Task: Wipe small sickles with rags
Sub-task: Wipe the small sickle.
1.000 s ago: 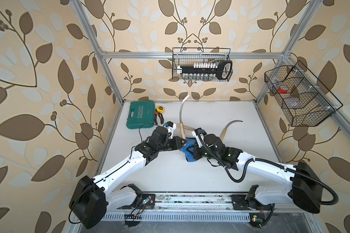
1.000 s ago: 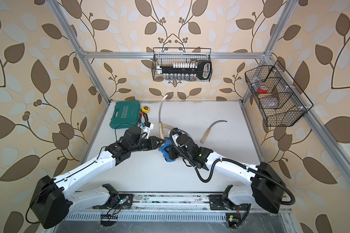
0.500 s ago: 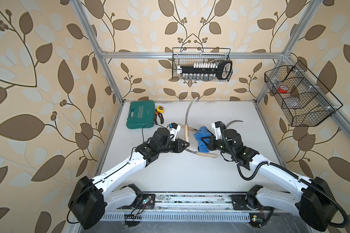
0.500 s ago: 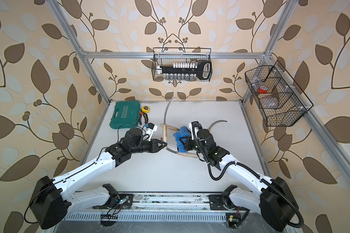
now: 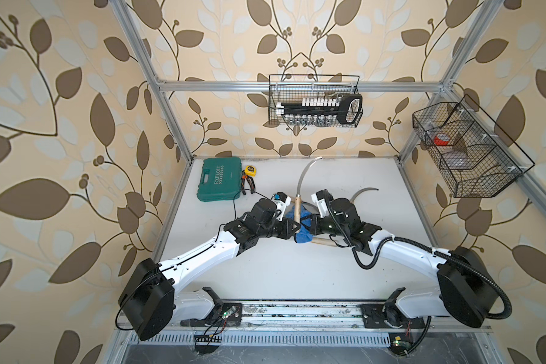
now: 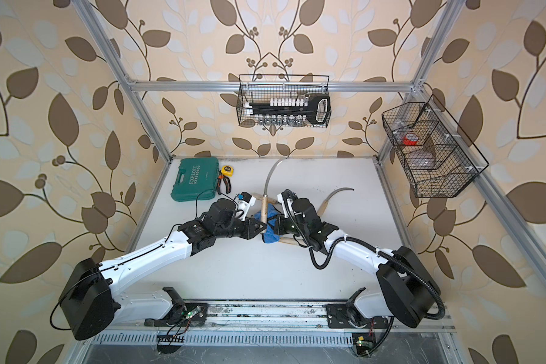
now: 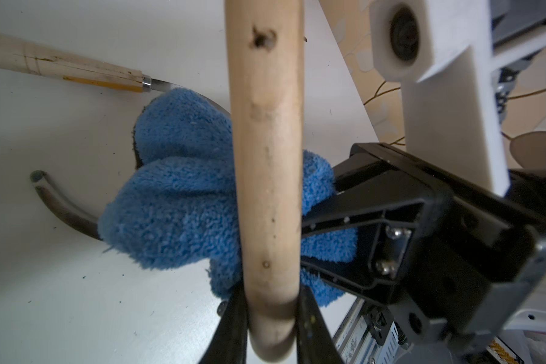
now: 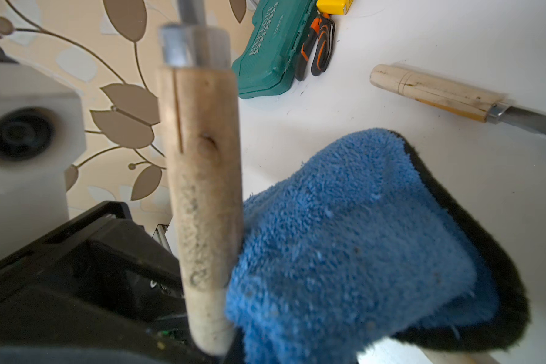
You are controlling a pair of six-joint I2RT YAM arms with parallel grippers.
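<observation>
While the green tool case (image 5: 218, 184) sits unused in the far left corner of the worktop (image 5: 297, 277), the left hand (image 5: 294, 229) is clamped shut on the butt end of one sickle (image 5: 298, 208). It holds the sickle off the surface near the middle, with the bare blade (image 5: 304, 175) aimed at the far edge. The rag (image 8: 360, 236) is bunched against the right side of that wooden handle, pinched in the nearly closed right hand (image 5: 310, 225). Judged progress: this sickle is mid-wipe at the handle and its blade remains to be done. Three further sickles lie on the worktop: one handle (image 5: 292, 199) behind the left hand, one handle (image 5: 326, 242) under the right arm, and one blade (image 5: 364, 190) beyond it. Whether these are wiped cannot be told. Half a second earlier the rag hung further right, nearer the ferrule; the blade tip has since swung rightward.
</observation>
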